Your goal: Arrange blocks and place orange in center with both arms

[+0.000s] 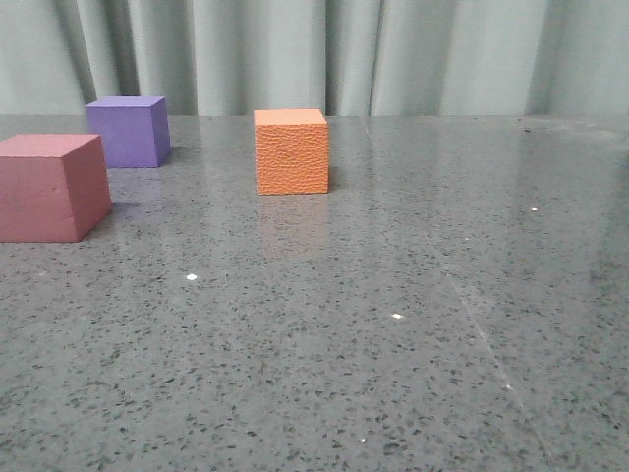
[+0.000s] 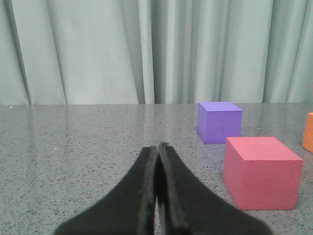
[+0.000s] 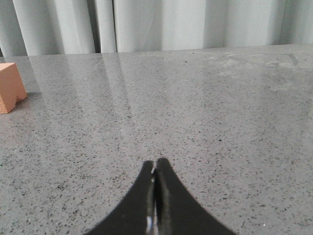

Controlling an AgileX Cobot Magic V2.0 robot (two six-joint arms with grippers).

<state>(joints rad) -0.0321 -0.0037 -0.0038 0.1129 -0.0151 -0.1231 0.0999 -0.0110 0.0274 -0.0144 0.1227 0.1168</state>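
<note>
Pink-red cube [image 1: 51,187] near left, purple cube [image 1: 128,131] behind it, orange cube [image 1: 291,150] right of both, not between. Left gripper [image 2: 160,145] and right gripper [image 3: 155,160] pinched closed, empty. Nothing arranged yet.

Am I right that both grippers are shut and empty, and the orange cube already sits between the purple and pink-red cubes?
Not quite. The front view shows the orange cube standing apart, right of the purple cube and pink-red cube. The left gripper and right gripper are shut and empty.
</note>
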